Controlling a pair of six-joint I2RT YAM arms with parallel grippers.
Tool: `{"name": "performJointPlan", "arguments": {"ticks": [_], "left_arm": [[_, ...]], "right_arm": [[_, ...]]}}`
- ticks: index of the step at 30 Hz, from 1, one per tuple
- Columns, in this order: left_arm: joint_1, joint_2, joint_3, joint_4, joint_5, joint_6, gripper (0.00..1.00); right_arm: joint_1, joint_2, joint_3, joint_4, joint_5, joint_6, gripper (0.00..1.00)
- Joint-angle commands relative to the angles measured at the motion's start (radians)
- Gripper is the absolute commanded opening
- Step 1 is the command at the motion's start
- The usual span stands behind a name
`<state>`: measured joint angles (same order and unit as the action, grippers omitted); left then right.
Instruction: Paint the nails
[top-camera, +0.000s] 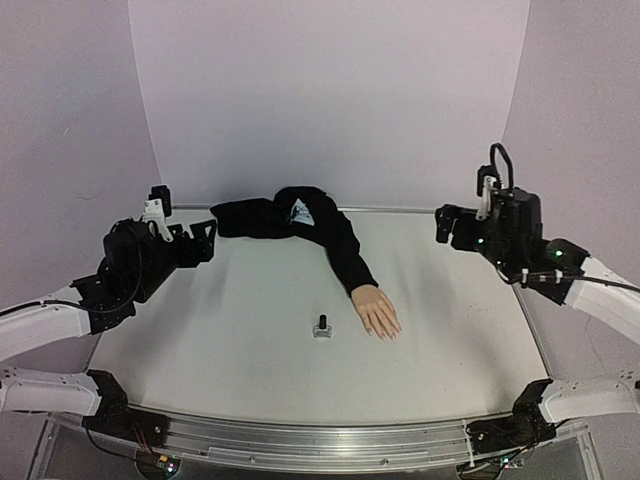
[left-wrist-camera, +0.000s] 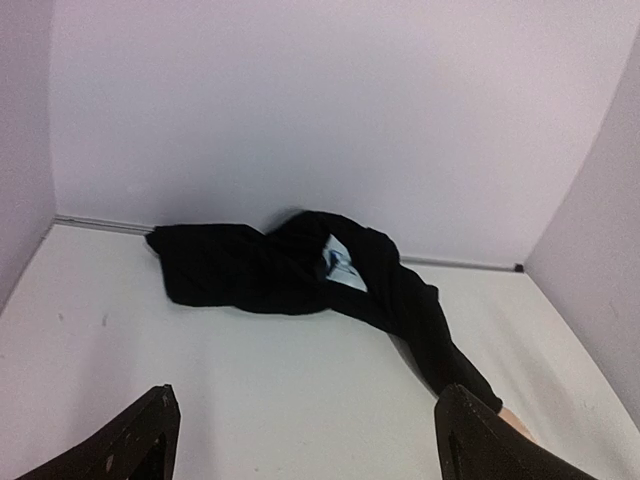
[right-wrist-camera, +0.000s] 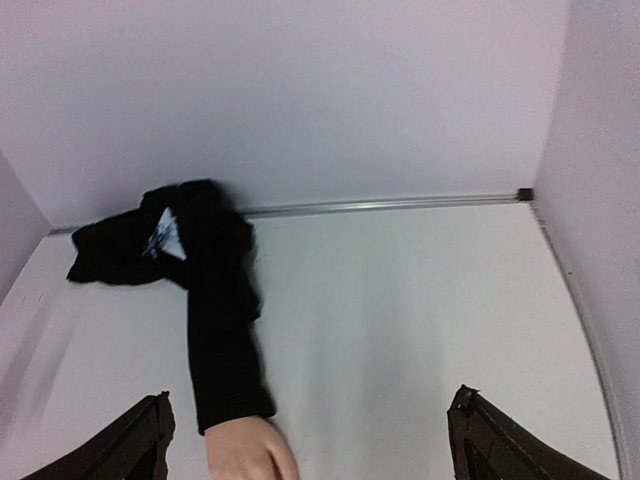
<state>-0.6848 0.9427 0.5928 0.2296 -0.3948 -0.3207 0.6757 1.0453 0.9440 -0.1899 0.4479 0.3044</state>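
Observation:
A skin-coloured mannequin hand (top-camera: 377, 312) lies palm down mid-table, its fingers pointing toward the near edge. Its small pale nails (top-camera: 388, 335) tip the fingers. A black sleeve (top-camera: 325, 232) runs from the wrist to the back wall. A small clear bottle with a black cap (top-camera: 322, 326) stands just left of the hand. My left gripper (top-camera: 203, 243) is open and empty, raised at the far left. My right gripper (top-camera: 446, 224) is open and empty, raised at the far right. The right wrist view shows the back of the hand (right-wrist-camera: 247, 450); the left wrist view shows the sleeve (left-wrist-camera: 300, 265).
Pale purple walls enclose the white table (top-camera: 240, 330) on three sides. A metal rail (top-camera: 300, 445) runs along the near edge. The sleeve's bunched black cloth with a white label (top-camera: 300, 210) lies against the back wall.

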Motion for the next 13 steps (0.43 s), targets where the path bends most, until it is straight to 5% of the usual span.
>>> {"name": "performJointPlan", "arguments": {"ticks": [1,13], "left_arm": [[0.018,-0.089,0.081,-0.081,-0.101,0.009,0.92],[0.019,-0.184,0.140,-0.165,-0.147,0.053,0.92]], "right_arm": [[0.004,-0.134,0.002,-0.118,0.206,-0.041,0.98],[0.004,-0.361,-0.018,-0.124,0.249,-0.093,0.98]]}}
